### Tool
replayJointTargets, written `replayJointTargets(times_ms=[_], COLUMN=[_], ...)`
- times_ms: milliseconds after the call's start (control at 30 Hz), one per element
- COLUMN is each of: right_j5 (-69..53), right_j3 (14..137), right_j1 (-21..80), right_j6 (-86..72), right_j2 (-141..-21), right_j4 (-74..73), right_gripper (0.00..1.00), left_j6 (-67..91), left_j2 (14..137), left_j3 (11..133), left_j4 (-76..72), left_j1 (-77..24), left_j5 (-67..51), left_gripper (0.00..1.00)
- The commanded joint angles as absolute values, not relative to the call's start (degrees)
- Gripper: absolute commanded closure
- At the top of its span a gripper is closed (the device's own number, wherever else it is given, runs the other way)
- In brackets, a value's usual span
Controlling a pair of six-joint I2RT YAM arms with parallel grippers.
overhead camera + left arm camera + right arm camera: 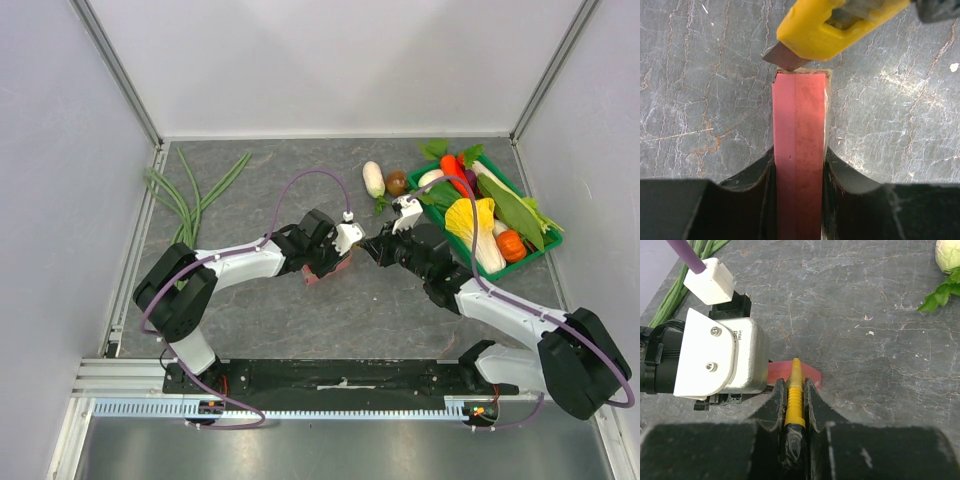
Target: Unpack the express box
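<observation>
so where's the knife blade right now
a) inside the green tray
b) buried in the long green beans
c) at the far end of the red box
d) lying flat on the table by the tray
c: the right gripper is shut on the yellow knife, and its blade tip sits at a corner of the far end of the express box, which the left gripper clamps on edge.

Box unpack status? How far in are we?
Done: left gripper clamps the express box, right gripper grips the yellow knife. In hand: the blade sits at the box's far end seam. Left: no cut visible yet, box looks closed, nothing out.
</observation>
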State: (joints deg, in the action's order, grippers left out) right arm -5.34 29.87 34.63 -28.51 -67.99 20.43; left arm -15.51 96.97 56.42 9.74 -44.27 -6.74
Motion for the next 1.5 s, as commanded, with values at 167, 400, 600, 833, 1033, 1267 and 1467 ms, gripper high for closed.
replayJointTargets(times_ms=[167,400,600,833,1033,1267,1467], right_j5=[-13.4,-13.0,-12.7,-12.1,-11.7,-11.6,-9.1], right_j3=[27.7,27.9,27.9,27.5,27.4,27.5,29.2], right_j1=[35.9,35.9,35.9,35.9,35.9,35.9,35.8], right_j6=[-28.2,-28.3,-28.3,-28.7,-28.8,-29.0,-29.7], right_j2=[-66.3,-64.8,-63.0,-62.0,-60.6,-60.0,-58.3], right_j4=[3.9,2.3,0.5,-1.3,-2.3,-3.3,-5.0], right_gripper=[1.0,1.0,1.0,1.0,1.0,1.0,1.0], left_j6=[-15.3,-14.9,-14.7,-14.5,-14.5,-14.6,-13.9], left_j2=[100.3,100.7,101.2,101.9,102.2,102.1,101.0], left_j3=[56.7,57.2,57.7,58.1,58.4,58.5,58.9], left_j4=[13.4,13.8,14.2,14.8,14.9,15.0,15.1], left_j1=[-43.5,-43.2,-43.0,-42.9,-42.9,-42.9,-42.9], left_j5=[-2.5,-2.7,-2.9,-2.6,-1.9,-2.6,-4.7], left_gripper=[0.89,0.9,0.9,0.9,0.91,0.91,0.87])
